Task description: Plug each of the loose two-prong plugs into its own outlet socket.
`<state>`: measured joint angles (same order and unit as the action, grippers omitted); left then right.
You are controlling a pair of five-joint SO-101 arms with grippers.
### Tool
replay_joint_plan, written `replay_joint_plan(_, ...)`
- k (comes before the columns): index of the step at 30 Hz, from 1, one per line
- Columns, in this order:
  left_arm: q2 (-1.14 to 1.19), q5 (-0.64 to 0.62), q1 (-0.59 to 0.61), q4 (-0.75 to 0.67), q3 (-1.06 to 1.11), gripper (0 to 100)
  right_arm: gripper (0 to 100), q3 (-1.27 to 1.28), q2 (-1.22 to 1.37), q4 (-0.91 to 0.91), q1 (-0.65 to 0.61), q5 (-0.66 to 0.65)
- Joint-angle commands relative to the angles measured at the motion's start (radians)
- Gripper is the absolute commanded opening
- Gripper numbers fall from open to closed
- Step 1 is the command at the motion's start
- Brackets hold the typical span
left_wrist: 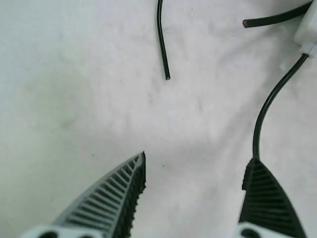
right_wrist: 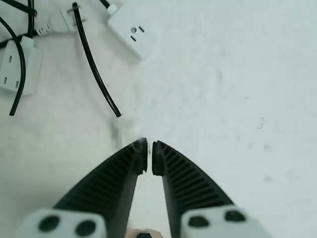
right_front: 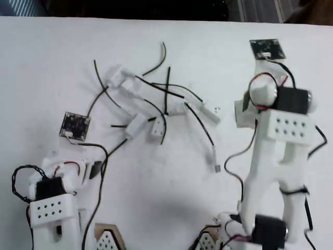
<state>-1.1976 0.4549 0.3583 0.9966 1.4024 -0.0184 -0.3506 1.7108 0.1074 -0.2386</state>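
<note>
On table (right_front: 47,41) – plug (right_front: 215,166) points toward near edge.

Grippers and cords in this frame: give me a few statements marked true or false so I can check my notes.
1. The left gripper is open, with bare table between its fingers. True.
2. The right gripper is shut on a plug. False: it is shut, but it holds nothing.
3. A white outlet socket lies ahead of the right gripper, its slots empty. True.
4. The cords sit coiled in a tray. False: they lie loose and tangled on the white table.
</note>
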Motion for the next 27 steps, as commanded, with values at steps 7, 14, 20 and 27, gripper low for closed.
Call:
replay_joint_plan(7,-0.013,0.009,0.002,-0.018,-0.003,31,1.7,0.216,-0.127,-0.002,-0.084,-0.003)
replay_joint_plan(14,-0.013,0.009,0.002,-0.018,-0.003,31,3.9,0.526,-0.022,-0.206,-0.229,0.000)
replay_joint_plan(20,-0.013,0.009,0.002,-0.017,-0.003,31,12.3,0.594,0.117,-0.325,-0.242,0.000)
replay_joint_plan(27,-0.013,0.009,0.002,-0.017,-0.003,31,12.3,0.592,0.297,-0.443,-0.217,0.000)
